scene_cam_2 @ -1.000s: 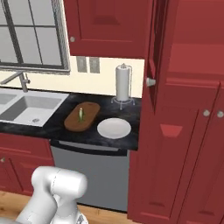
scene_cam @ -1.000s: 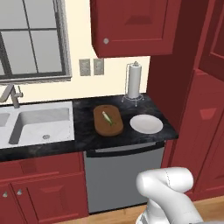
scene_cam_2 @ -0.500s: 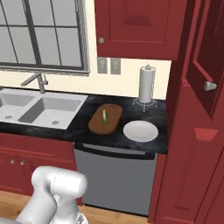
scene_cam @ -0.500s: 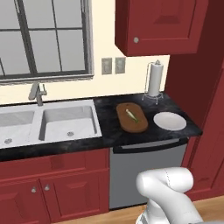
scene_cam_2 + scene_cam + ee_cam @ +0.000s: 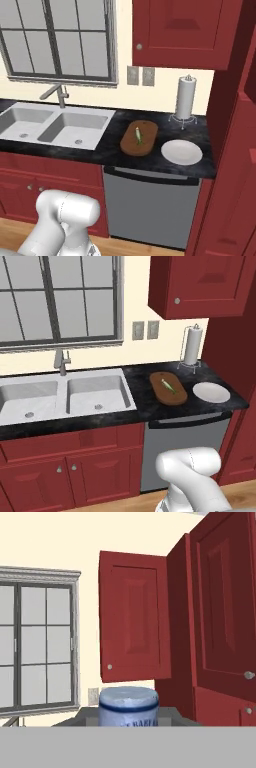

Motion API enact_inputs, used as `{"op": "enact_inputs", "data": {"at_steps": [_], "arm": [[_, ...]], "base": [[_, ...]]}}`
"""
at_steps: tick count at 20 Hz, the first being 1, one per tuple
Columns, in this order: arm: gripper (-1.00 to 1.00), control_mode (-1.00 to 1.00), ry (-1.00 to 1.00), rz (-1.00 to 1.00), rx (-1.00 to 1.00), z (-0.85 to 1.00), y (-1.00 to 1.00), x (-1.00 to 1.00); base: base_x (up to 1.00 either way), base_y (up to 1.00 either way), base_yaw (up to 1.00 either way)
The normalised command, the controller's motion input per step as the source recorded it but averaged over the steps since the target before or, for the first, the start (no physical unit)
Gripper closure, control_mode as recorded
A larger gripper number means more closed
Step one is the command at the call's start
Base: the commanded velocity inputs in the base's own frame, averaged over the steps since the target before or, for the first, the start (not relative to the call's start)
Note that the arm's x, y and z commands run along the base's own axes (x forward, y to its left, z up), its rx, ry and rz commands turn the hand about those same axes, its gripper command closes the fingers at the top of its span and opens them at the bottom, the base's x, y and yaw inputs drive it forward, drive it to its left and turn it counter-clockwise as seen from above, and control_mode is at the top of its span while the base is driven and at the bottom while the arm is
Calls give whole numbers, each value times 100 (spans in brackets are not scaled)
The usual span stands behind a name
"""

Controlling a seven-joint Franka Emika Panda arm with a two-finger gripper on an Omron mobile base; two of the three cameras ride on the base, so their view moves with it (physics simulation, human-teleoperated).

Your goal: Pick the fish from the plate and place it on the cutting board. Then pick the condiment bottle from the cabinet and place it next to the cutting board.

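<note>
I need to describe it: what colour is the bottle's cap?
Pale blue, with a darker blue band below it, on the bottle; clearest in the hand view.

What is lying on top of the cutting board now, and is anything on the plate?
The fish lies on the cutting board, near its middle. The plate beside it shows a bare white face with nothing on it. What is under the fish is covered.

I see a paper towel roll (image 5: 192,345) upright near the counter's (image 5: 140,381) back right corner, a double sink (image 5: 60,396) along its left part, the faucet (image 5: 61,360) at the sink's back edge below the window (image 5: 57,298).
</note>
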Motion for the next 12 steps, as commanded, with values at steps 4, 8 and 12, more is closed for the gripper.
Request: {"op": "enact_inputs", "data": {"at_steps": [4, 8, 12], "arm": [[100, 100, 0, 0, 0, 0, 0, 0], [100, 100, 0, 0, 0, 0, 0, 0], [100, 100, 0, 0, 0, 0, 0, 0]], "base": [[0, 33, 0], [13, 29, 0], [27, 26, 0]]}}
